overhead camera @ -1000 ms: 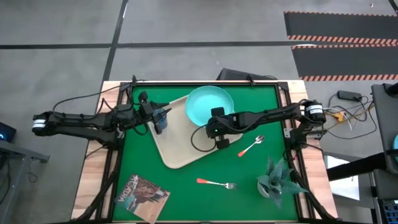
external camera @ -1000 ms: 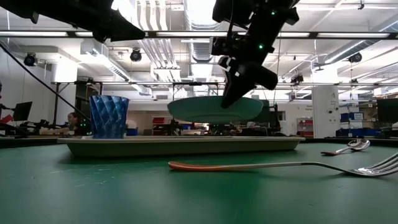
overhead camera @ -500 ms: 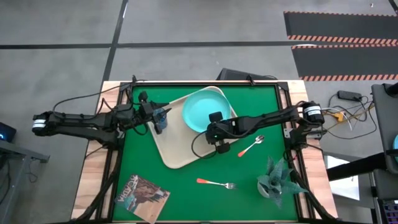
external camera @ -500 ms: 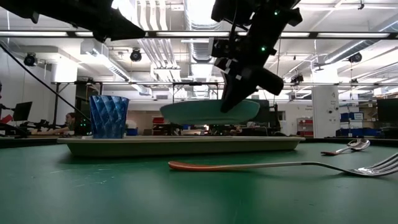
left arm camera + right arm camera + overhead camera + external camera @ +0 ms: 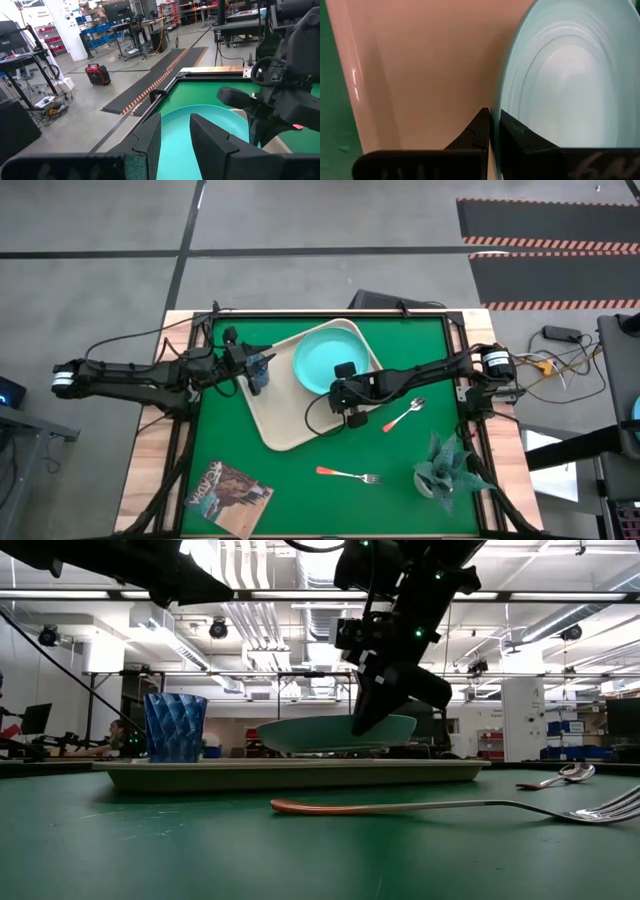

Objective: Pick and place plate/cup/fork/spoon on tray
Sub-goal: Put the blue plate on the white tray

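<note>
The turquoise plate (image 5: 328, 358) hangs low over the far right part of the beige tray (image 5: 288, 428), with my right gripper (image 5: 338, 386) shut on it. The blue cup (image 5: 175, 727) stands upright on the tray's left side. My left gripper (image 5: 176, 119) stands open above the cup, pointing level toward the plate and touching nothing. The spoon (image 5: 403, 416) lies on the green mat right of the tray. The fork (image 5: 350, 474) lies nearer the front edge. My right gripper pinches the plate's rim (image 5: 499, 95) between its two fingers, on the plate's near right side. The fingers slant down from the table's right. The plate sits a little tilted, its held side higher (image 5: 385, 725). The tray's rim hides whether its underside touches the tray.
A small potted plant (image 5: 440, 465) stands at the near right of the mat. A magazine (image 5: 230, 492) lies at the near left. Open green mat lies between the tray, the fork and the plant.
My right gripper has sunk and gone a little toward the table's left and near edges with the plate. The plate, earlier over the tray's far right corner, now hangs lower and more fully over the tray.
</note>
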